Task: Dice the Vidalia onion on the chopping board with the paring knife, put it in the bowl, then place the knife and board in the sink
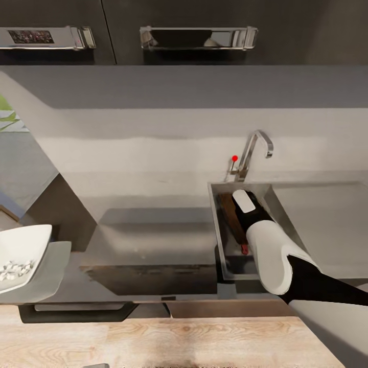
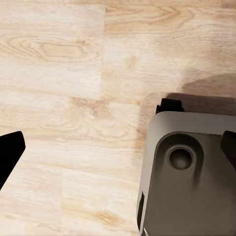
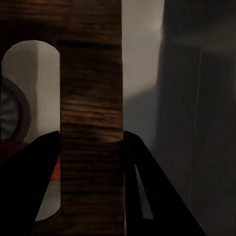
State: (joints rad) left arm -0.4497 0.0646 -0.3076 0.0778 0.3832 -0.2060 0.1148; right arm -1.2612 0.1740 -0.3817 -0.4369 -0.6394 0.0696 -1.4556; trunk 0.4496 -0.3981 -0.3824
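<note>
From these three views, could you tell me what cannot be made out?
- Knife: head view, only a red bit beside the right arm.
- Sink floor: head view, covered by arm and board.
- Right tool: fingers flank the board; contact unclear.
- Left tool: fingers cut off by picture edges.

The sink (image 1: 219, 225) was crowded: the board (image 1: 231, 217) stood inside it, with the right arm (image 1: 273, 250) over it. The tap (image 1: 254, 149) rose at the far side. The counter (image 1: 153, 240) to the left lay open, with the bowl (image 1: 20, 253) far left.
</note>
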